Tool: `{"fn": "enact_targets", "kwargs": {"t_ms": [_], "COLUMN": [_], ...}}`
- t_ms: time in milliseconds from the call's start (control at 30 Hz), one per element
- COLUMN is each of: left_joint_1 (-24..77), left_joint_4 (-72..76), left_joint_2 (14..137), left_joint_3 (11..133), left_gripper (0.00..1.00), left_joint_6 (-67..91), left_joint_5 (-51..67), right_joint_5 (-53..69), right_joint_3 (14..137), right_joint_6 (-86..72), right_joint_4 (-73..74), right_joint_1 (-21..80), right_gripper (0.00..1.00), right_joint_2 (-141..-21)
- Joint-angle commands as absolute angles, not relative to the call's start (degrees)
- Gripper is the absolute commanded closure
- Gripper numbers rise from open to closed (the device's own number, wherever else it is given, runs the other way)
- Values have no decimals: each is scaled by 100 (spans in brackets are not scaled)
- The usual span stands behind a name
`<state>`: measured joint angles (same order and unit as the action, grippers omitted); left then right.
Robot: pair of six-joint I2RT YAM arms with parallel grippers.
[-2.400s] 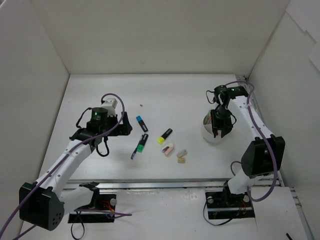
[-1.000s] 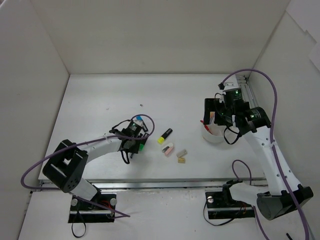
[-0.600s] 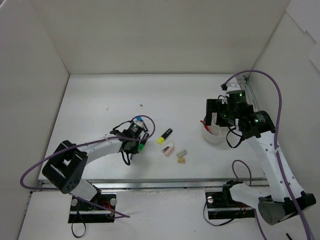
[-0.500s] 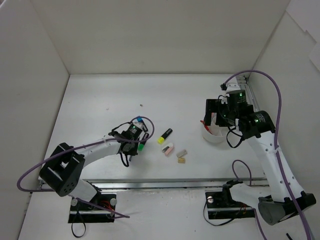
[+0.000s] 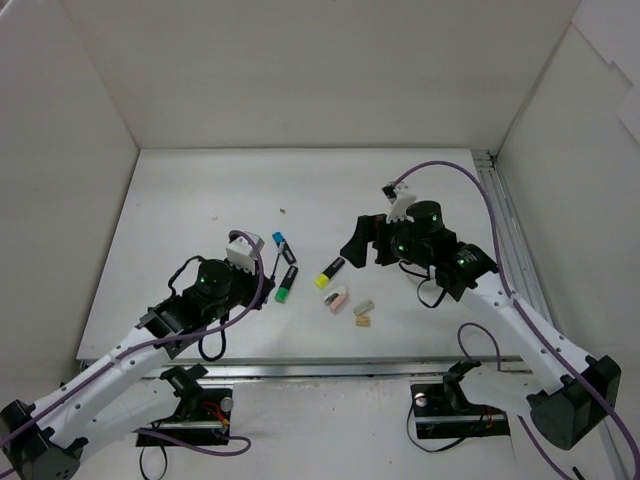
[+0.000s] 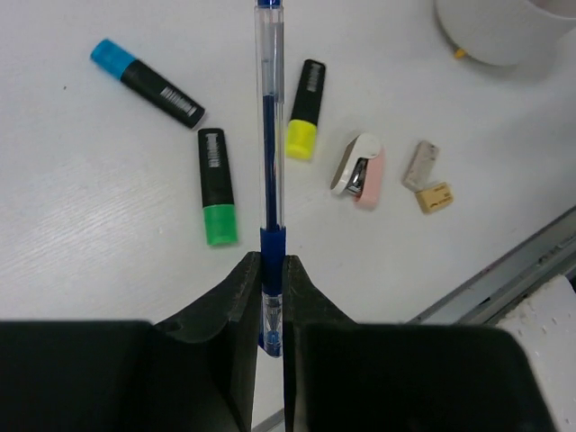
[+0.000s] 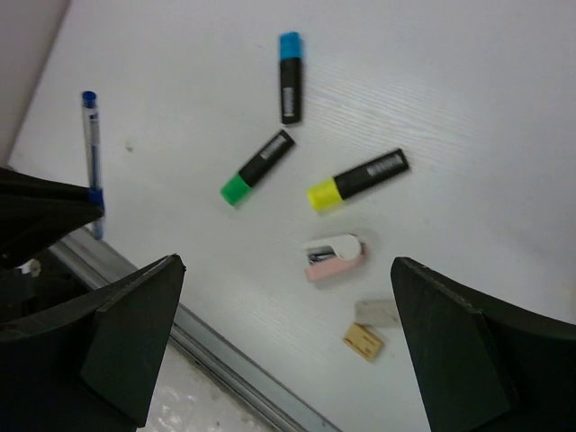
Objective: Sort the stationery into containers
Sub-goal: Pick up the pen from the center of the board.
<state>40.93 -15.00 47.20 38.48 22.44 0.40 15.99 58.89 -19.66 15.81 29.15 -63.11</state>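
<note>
My left gripper (image 6: 272, 261) is shut on a clear blue pen (image 6: 268, 135), which sticks out forward above the table. The same pen (image 7: 90, 162) shows at the left of the right wrist view. Under it lie a blue-ended highlighter (image 5: 283, 246), a green-ended highlighter (image 5: 287, 284) and a yellow-ended highlighter (image 5: 330, 272). A pink and white stapler (image 5: 337, 298), a grey eraser (image 5: 364, 306) and a tan eraser (image 5: 362, 321) lie beside them. My right gripper (image 7: 286, 263) hangs open and empty above these. A white tub (image 6: 504, 27) shows only in the left wrist view.
A metal rail (image 5: 330, 368) runs along the table's near edge, just below the erasers. White walls (image 5: 90, 150) close in the left, back and right sides. In the top view the right arm (image 5: 440, 260) covers the spot where the tub stands.
The left gripper has closed on the blue pen and lifted it. The right arm has swung from over the tub to above the highlighters and erasers.
</note>
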Motion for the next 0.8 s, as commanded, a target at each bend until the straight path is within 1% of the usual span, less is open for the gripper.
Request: {"fn": "enact_targets", "kwargs": {"t_ms": [0, 133, 267, 433, 600, 767], "left_joint_1": [4183, 4236, 4341, 4412, 4412, 4465], "left_joint_4": [-888, -608, -343, -167, -97, 202], "left_joint_2": [4580, 4614, 4816, 5054, 5124, 5159], "left_joint_3": [3858, 3902, 3999, 4113, 4245, 4202], "left_gripper": [100, 100, 100, 100, 100, 100], "left_joint_6": [1837, 1696, 1591, 1573, 1801, 1714], "left_joint_5": [667, 1072, 1449, 1459, 1266, 1730], "right_joint_5": [2205, 2399, 2575, 2409, 2127, 1995], "right_joint_3": [5564, 5186, 5370, 5440, 5292, 4984], "right_joint_6": [-2452, -2777, -2742, -2699, -2611, -2759], "right_joint_4": [-891, -2002, -2057, -2040, -1723, -2029], "right_joint_1": [3207, 3506, 3857, 4087, 4140, 4157], "right_gripper": [2, 2, 2, 2, 2, 2], "right_joint_2": [-6205, -6309, -6670, -6882, -6672, -6486]}}
